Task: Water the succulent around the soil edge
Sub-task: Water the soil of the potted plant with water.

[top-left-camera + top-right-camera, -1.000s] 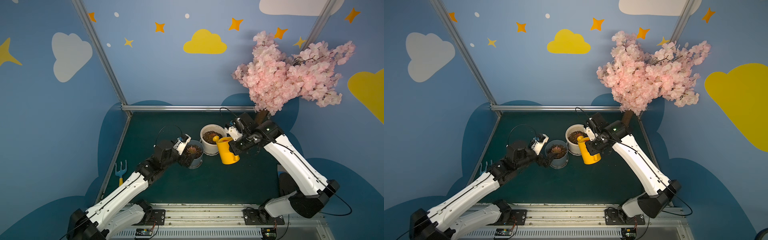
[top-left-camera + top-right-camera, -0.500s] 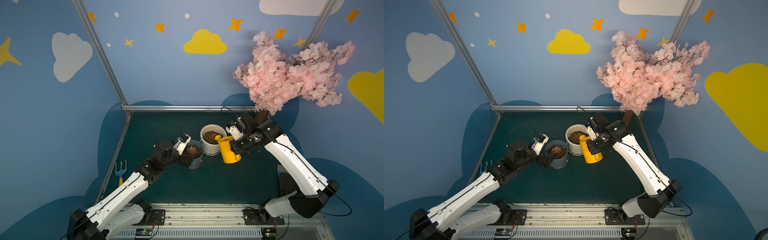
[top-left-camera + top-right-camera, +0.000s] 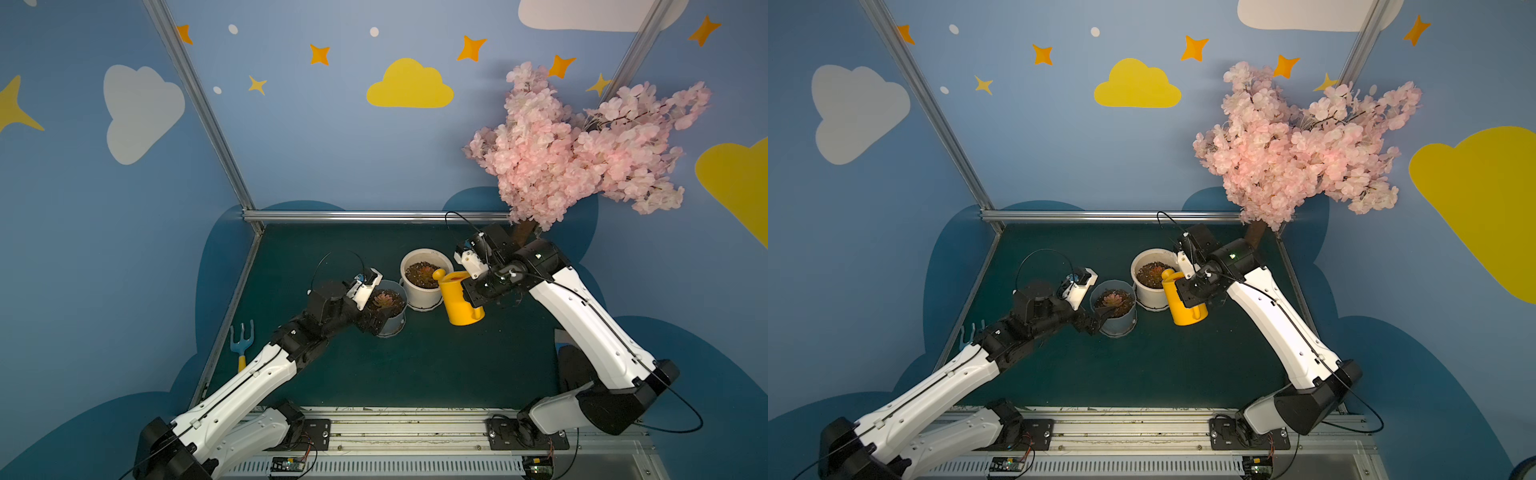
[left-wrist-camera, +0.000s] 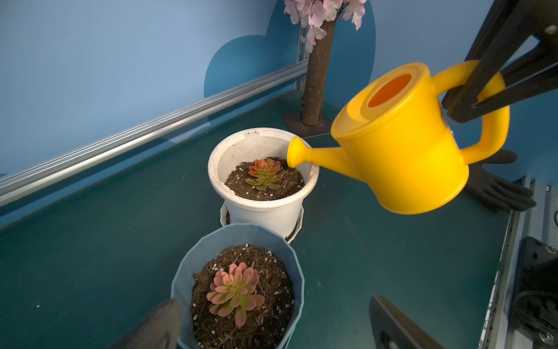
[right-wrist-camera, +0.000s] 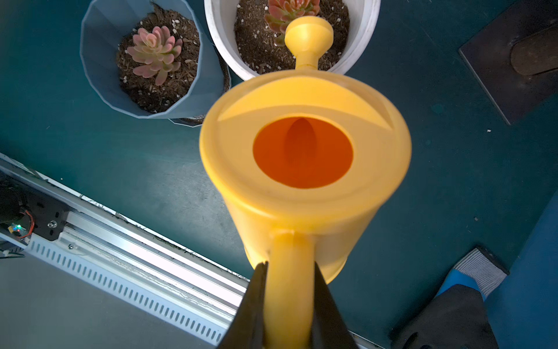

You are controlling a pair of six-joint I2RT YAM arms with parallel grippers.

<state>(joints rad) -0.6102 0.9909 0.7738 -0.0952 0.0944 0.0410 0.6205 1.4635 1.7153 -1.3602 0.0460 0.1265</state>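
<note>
A blue rake (image 3: 242,343) lay on the green surface (image 3: 415,365), well to the left of the left tool (image 3: 371,322). That tool stood wide open at a blue pot (image 3: 394,326). One finger (image 4: 160,323) was just beside the pot's wall and the other was well clear of it. A pink succulent (image 4: 234,291) sat in this pot, straight ahead of the tool.

Just beyond the blue pot stood a white pot (image 3: 424,295) holding a red-green succulent (image 4: 265,173). The right tool (image 5: 288,272) was clamped on the handle of a yellow can (image 3: 459,307), held off the surface and tilted toward the white pot. The can's spout (image 4: 297,152) hung over the soil (image 4: 290,184) inside the rim nearest this tool, just beside the red-green succulent.

Behind the right tool rose a pink tree (image 3: 582,153). A black glove (image 4: 498,187) lay at the surface's right edge, beneath that arm.
</note>
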